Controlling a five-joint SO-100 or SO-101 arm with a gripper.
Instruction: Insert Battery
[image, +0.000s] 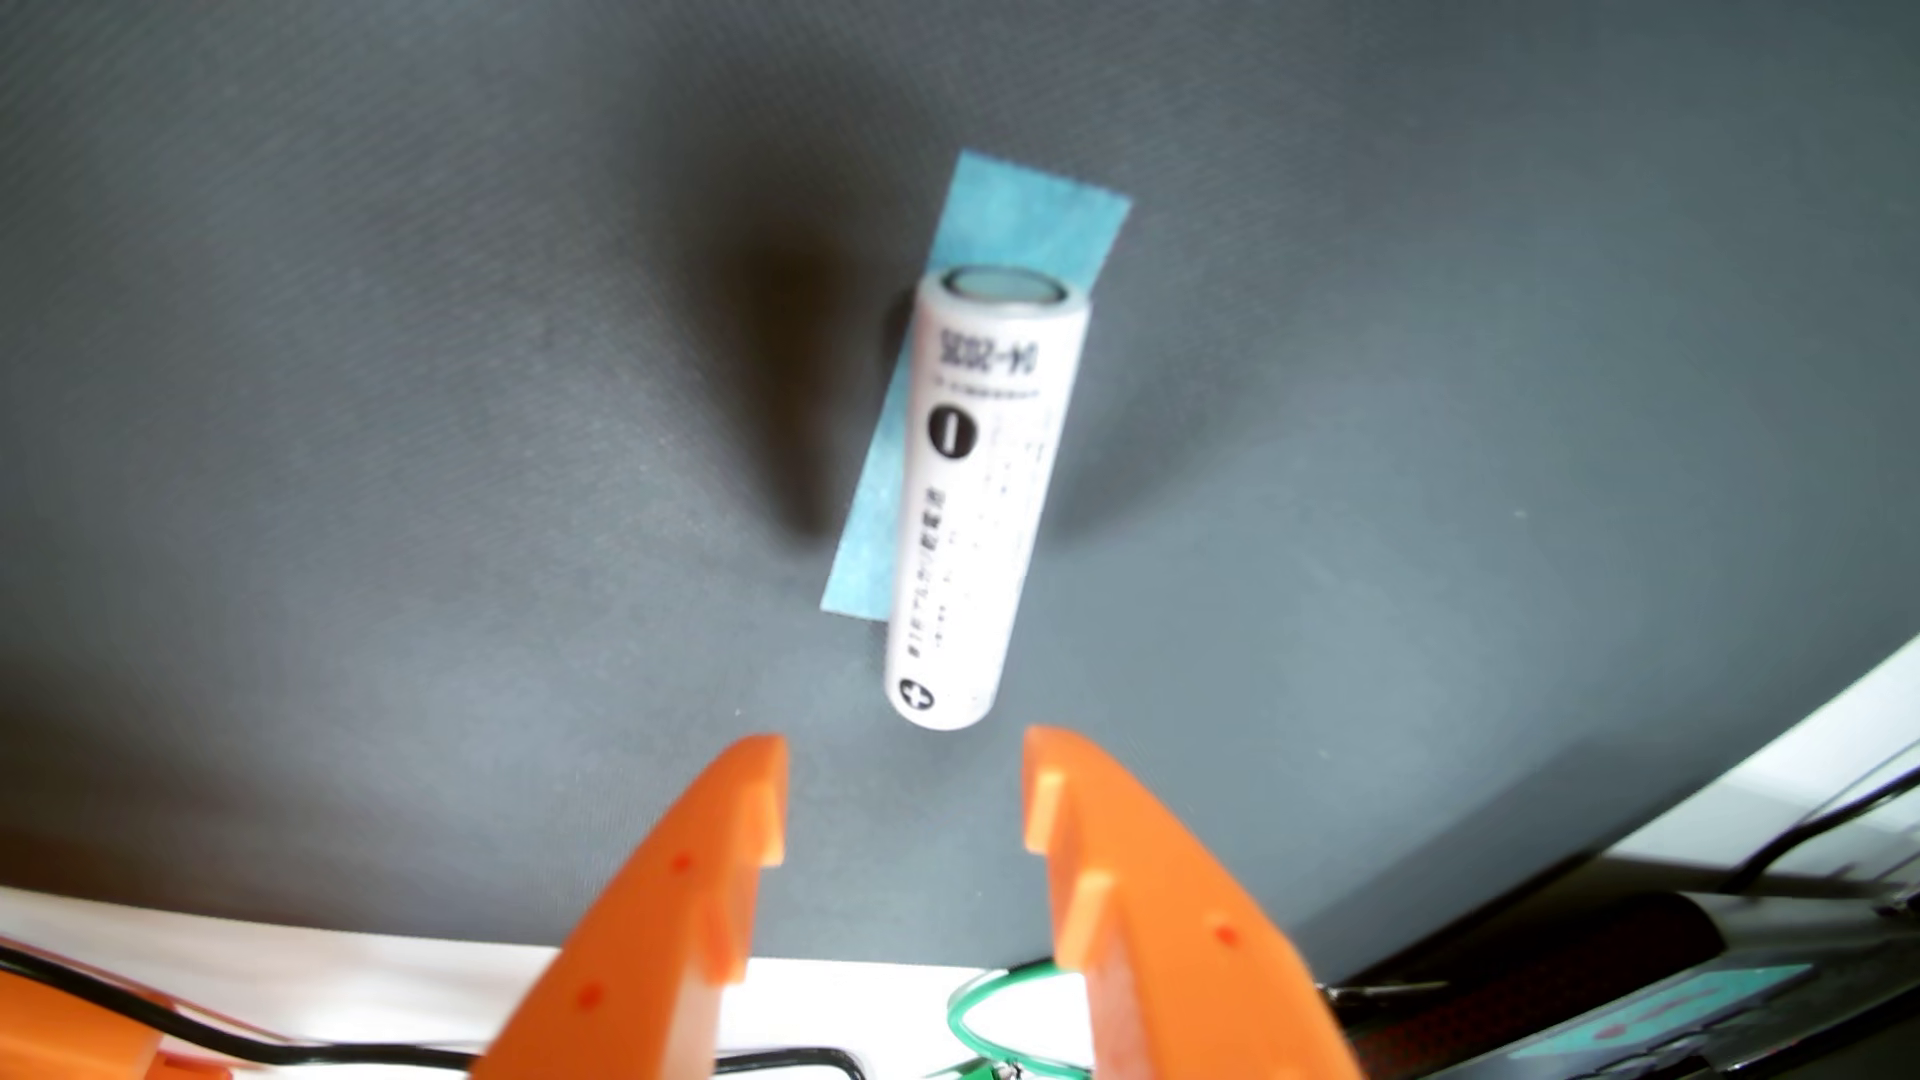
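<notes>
In the wrist view we see most of the frame filled by a dark grey mat (416, 415) with a fine woven texture, lying on a white bench (343, 961) whose surface shows along the near edge and at the lower right corner.

Rising from the near edge are the two orange fingers (665, 914) of the end effector (904, 794). They stand well apart, with a wide gap of bare mat between the tips, and they grip nothing. Neither tip touches anything we can see.

Just beyond the tips, centred slightly right of the gap, lies a white cylindrical battery (982, 498). Its long axis runs from near to far. The near end carries a plus mark in a dark circle, a minus mark in a dark circle sits about midway up the body, and the far end shows a flat greyish cap. Printed text covers its side but is too blurred for us to read with confidence.

Under the battery, angled a little to the right, sits a strip of blue tape (1013, 234) stuck to the mat; it shows past the far end and along the left side of the battery.

At the near edge, a black cable (312, 1054) runs across the bench on the left, and a green wire loop (971, 1013) shows between the fingers.
</notes>
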